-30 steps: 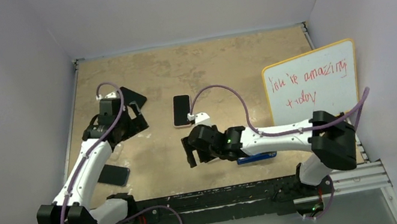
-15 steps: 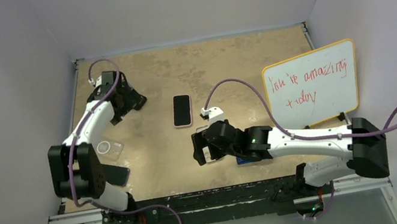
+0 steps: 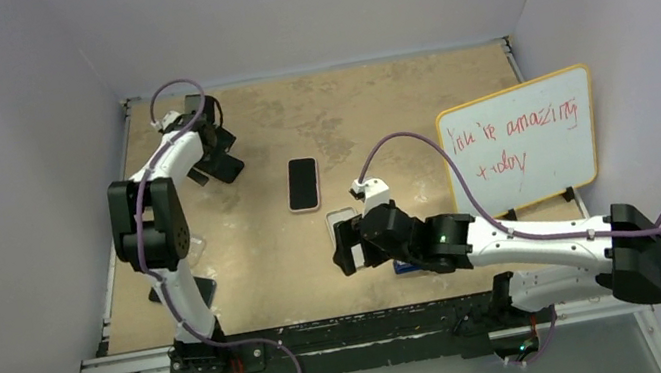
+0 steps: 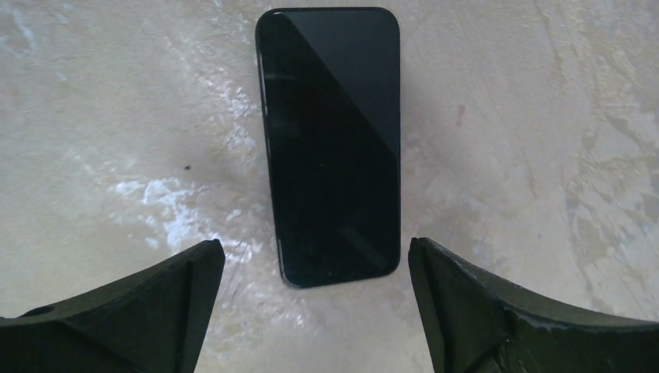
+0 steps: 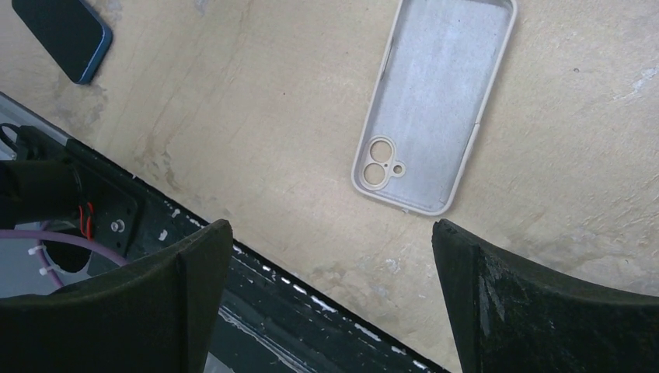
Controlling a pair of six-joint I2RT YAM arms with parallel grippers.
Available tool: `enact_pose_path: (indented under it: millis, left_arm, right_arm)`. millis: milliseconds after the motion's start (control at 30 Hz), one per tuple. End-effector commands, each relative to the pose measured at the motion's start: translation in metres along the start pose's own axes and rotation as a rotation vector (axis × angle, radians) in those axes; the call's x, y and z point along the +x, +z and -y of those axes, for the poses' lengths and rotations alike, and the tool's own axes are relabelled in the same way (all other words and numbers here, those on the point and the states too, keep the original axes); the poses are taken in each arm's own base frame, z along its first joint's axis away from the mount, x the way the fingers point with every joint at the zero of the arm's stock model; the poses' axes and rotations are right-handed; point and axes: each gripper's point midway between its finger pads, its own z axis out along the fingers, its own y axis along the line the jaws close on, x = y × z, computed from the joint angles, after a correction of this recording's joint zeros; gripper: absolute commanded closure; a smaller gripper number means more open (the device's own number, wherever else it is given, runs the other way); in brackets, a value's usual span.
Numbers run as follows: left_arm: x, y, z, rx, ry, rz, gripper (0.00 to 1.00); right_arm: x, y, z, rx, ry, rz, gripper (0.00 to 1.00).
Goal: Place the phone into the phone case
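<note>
A black phone lies screen up on the tan table, seen at the far left from above. My left gripper hovers open over its near end, one finger on each side, not touching it. An empty grey-white phone case lies open side up, camera hole toward me; from above it shows near the middle. My right gripper stands open just short of the case with nothing between its fingers, over the table's near part.
A phone in a pink case lies mid-table. A blue phone lies under my right arm. A dark phone and a clear case lie at the left. A whiteboard stands at the right. The black front rail runs below.
My left gripper has moved toward the back, over the black phone. My right gripper has opened wider and shifted slightly right, and the empty case now shows beyond it.
</note>
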Motion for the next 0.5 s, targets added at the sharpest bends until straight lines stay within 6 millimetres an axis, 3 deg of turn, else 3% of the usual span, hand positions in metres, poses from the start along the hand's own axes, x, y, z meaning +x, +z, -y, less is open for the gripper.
enact_pose_path:
  millis: [0, 200, 467]
  left_arm:
    - [-0.012, 0.016, 0.012, -0.023, -0.059, 0.034, 0.07]
    - [-0.007, 0.037, 0.024, -0.026, -0.027, 0.01, 0.05]
    - [-0.002, 0.049, 0.012, -0.098, -0.023, 0.004, 0.05]
  right_arm:
    - [-0.01, -0.006, -0.004, -0.008, -0.002, 0.033, 0.01]
    - [-0.013, -0.004, -0.004, 0.001, -0.025, 0.036, 0.01]
    - [-0.012, 0.001, -0.006, 0.006, -0.037, 0.022, 0.01]
